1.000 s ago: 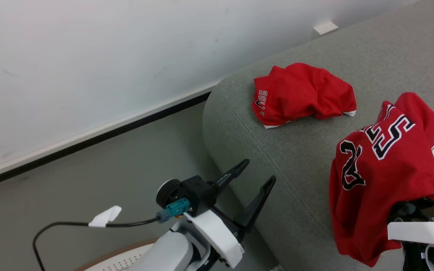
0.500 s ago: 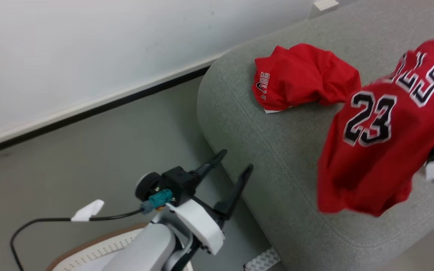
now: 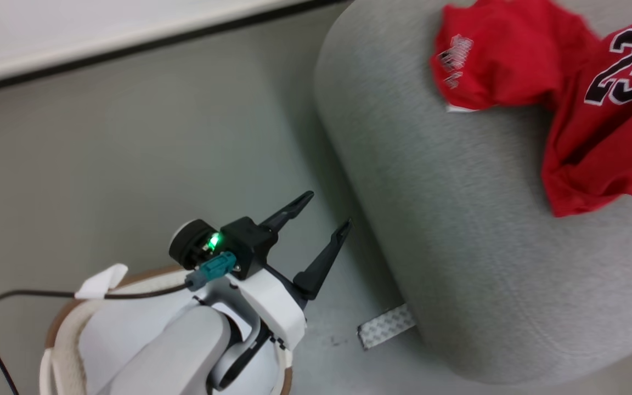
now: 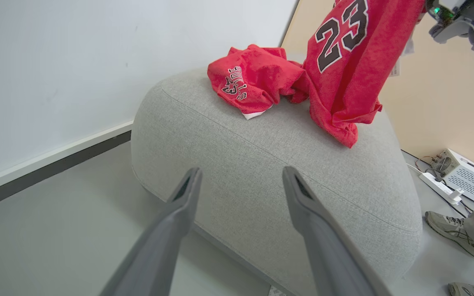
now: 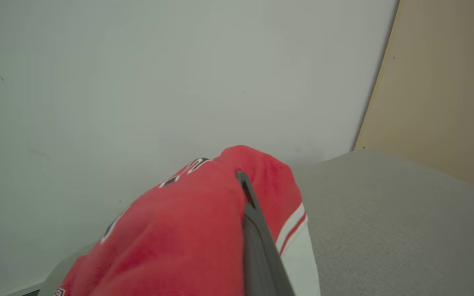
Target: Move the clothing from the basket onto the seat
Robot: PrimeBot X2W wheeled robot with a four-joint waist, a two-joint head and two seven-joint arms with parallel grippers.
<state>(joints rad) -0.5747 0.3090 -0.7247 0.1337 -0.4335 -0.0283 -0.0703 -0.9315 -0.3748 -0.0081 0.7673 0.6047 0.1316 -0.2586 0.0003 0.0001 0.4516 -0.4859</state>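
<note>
Left wrist view: L hand (image 4: 242, 170) wide open, empty, just off seat (image 4: 270, 176) edge; R hand (image 5: 240, 181) clamped on 23 jersey (image 4: 344, 61), hanging w/ lower end down on seat next to crumpled jersey (image 4: 253, 78) lying on seat top; basket (image 3: 52, 334) on floor (image 3: 129, 137) under L arm (image 3: 184, 351), contents hidden.

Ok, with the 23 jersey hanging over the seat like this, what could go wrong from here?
1. Cloth of the hanging jersey is draped over a finger of the right gripper, so it may snag there on release.
2. Only the jersey's lower end touches the seat, fairly near its rounded edge; dropped here, it could slide toward the floor.
</note>
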